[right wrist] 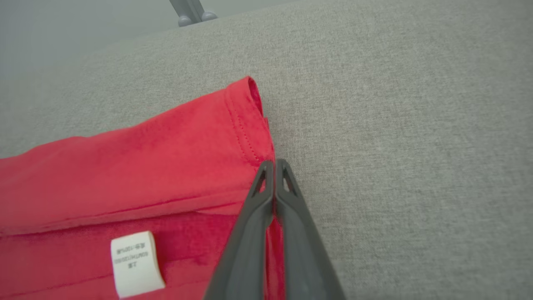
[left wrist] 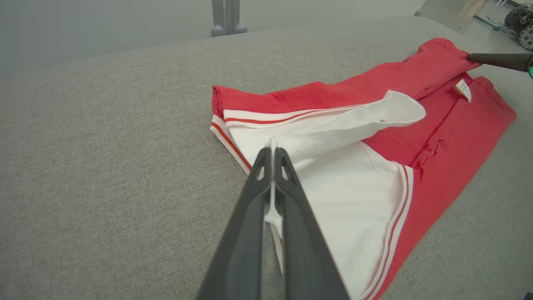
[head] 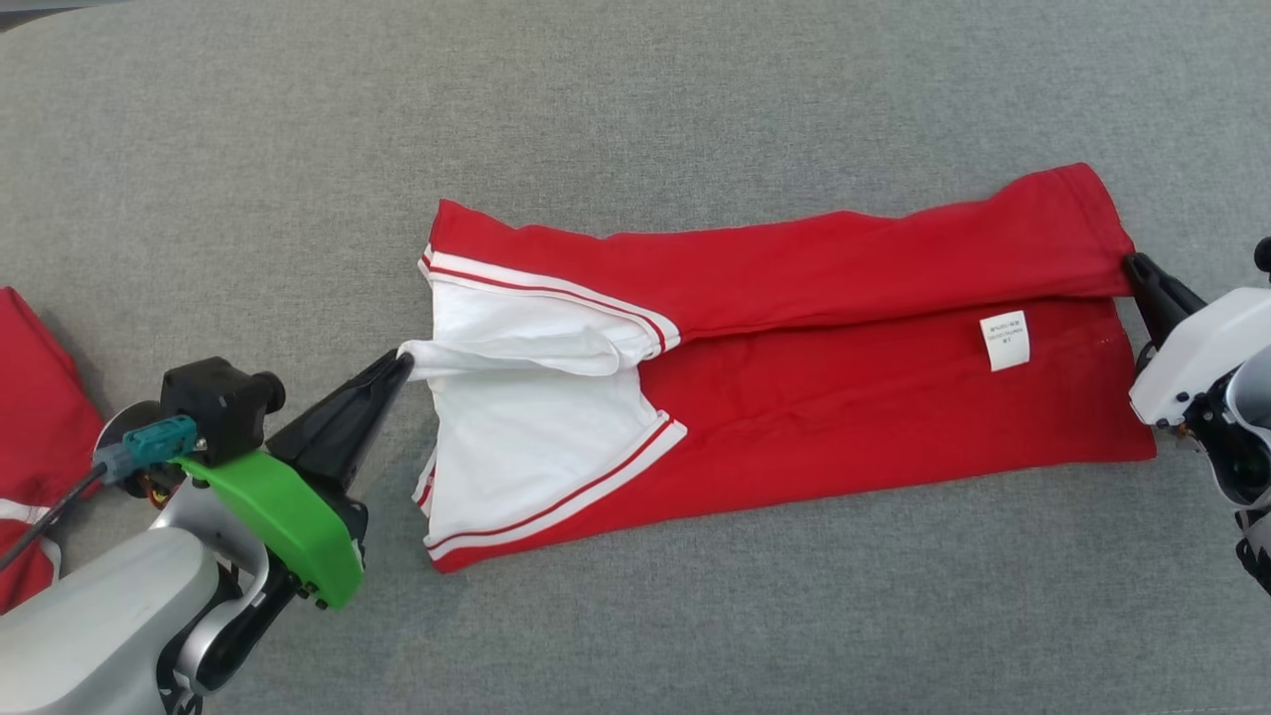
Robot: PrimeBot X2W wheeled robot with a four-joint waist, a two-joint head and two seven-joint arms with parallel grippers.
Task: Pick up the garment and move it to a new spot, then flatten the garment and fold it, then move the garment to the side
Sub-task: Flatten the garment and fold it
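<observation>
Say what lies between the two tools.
The red garment, held at one end by the left tool and at the other by the right tool; the head view shows it.

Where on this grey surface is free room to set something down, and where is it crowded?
Free: the grey surface beyond the garment, and the strip before it. Crowded: left, where the left gripper holds the white sleeve near a second red cloth; right, where the right gripper holds the hem.

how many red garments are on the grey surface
2. One red and white garment lies across the middle; a second red garment lies at the head view's left edge, partly cut off by the frame.
</observation>
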